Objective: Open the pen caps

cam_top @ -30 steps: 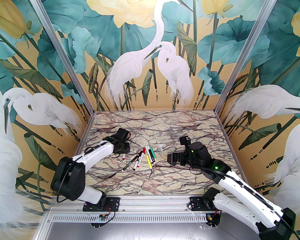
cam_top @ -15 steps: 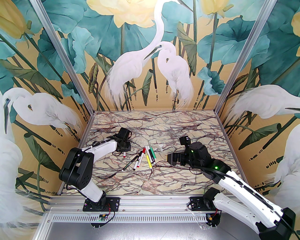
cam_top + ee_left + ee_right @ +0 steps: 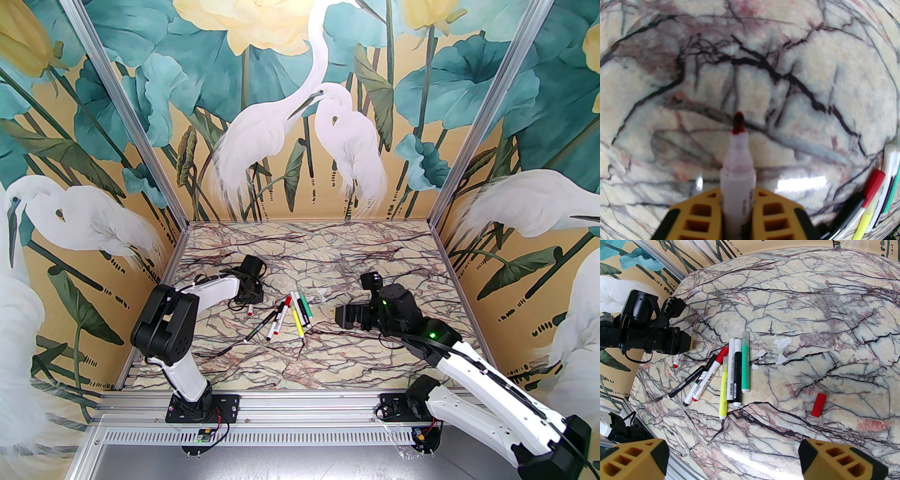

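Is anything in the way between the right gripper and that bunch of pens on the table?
Nothing visible does. Bare table lies between the open right gripper and the pens; the loose red cap lies off to one side.

We find the marble table point(image 3: 328, 248) open across its far half. Mid-table the pens point(image 3: 731, 376) lie bunched, the left gripper point(image 3: 738, 196) close beside them, a red cap point(image 3: 818, 405) apart.
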### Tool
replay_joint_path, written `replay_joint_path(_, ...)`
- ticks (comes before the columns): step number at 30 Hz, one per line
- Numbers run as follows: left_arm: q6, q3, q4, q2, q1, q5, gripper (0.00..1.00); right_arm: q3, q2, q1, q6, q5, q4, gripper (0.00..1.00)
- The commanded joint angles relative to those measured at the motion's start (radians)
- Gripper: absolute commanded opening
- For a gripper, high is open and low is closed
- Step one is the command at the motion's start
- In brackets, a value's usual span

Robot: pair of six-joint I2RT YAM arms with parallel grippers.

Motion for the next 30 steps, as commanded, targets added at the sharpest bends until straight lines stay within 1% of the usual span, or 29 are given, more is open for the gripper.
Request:
replay_joint_path(1,-0.003,0.045,-0.046,0.028,0.013,-0.02,0.1,0.017,-0.002,0.006,0.02,0.025,-0.011,0.99)
replay_joint_path(6,0.002,0.068,-0.067,0.063,0.014,-0.004,0.12,0.017,-0.007,0.005,0.023,0.037,-0.017,0.99)
replay_joint_path(15,-0.001,0.088,-0.088,0.098,0.015,0.011,0.24,0.022,-0.016,0.007,0.023,0.05,-0.03,0.99)
replay_joint_path(18,-0.004,0.091,-0.091,0.107,0.015,0.014,0.26,0.021,-0.021,0.006,0.023,0.052,-0.035,0.99)
replay_joint_path(26,-0.006,0.09,-0.095,0.111,0.015,0.017,0.27,0.019,-0.025,0.006,0.025,0.053,-0.036,1.0)
replay_joint_path(30,-0.004,0.091,-0.096,0.111,0.016,0.018,0.32,0.02,-0.025,0.006,0.025,0.053,-0.035,0.99)
